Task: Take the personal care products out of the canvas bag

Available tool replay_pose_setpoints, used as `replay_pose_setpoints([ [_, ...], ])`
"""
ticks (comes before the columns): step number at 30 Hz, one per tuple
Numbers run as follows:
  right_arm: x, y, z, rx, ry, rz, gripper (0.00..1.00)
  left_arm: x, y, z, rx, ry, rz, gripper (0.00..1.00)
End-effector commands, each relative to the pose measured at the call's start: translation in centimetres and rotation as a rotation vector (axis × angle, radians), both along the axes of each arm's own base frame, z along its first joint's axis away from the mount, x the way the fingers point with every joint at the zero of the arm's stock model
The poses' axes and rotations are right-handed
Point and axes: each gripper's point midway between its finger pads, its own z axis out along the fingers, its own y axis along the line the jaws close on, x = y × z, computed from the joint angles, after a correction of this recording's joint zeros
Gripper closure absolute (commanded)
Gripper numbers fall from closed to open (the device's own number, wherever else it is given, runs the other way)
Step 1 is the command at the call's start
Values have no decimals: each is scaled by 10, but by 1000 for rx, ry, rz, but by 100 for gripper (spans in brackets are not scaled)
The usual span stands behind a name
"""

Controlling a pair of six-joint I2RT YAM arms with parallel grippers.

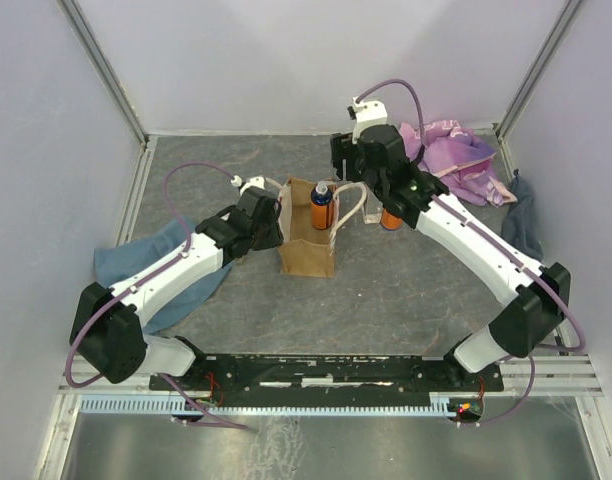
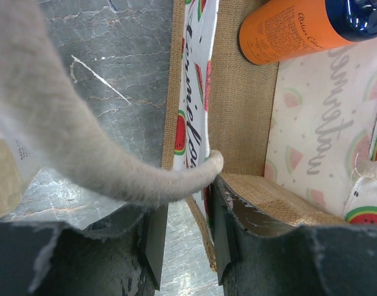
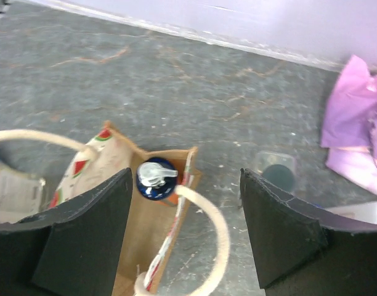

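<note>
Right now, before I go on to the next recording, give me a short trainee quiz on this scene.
1. True or false: the right jaws stand open.
2. Where is the blue-capped orange bottle? A in the canvas bag; B on the pink cloth; C on the blue cloth.
3. What do the left jaws grip?
Key: 1 true; 2 A; 3 nothing.

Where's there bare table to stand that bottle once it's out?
Bare: the grey tabletop between the tan canvas bag and the arm bases, and behind the bag toward the back wall. Crowded: blue cloth left, purple-pink cloth right.
</note>
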Motion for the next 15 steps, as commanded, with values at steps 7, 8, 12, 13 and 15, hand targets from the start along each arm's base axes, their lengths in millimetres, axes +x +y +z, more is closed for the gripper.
replay_pose_setpoints([
  [7, -11, 60, -22, -30, 155, 302, 22, -9, -2, -9, 2, 45, -31, 60],
  [8, -10, 63, -31, -31, 177, 310, 22, -8, -3, -9, -2, 46, -32, 60],
  [12, -4, 76, -61, -36, 234, 337, 23, -8, -5, -8, -10, 47, -37, 60],
  [13, -3, 77, -67, -40, 244, 335, 23, -8, -5, -8, -10, 47, -36, 60],
  [15, 0, 76, -78, -54, 259, 322, 23, -8, -5, -8, -7, 47, -37, 60],
])
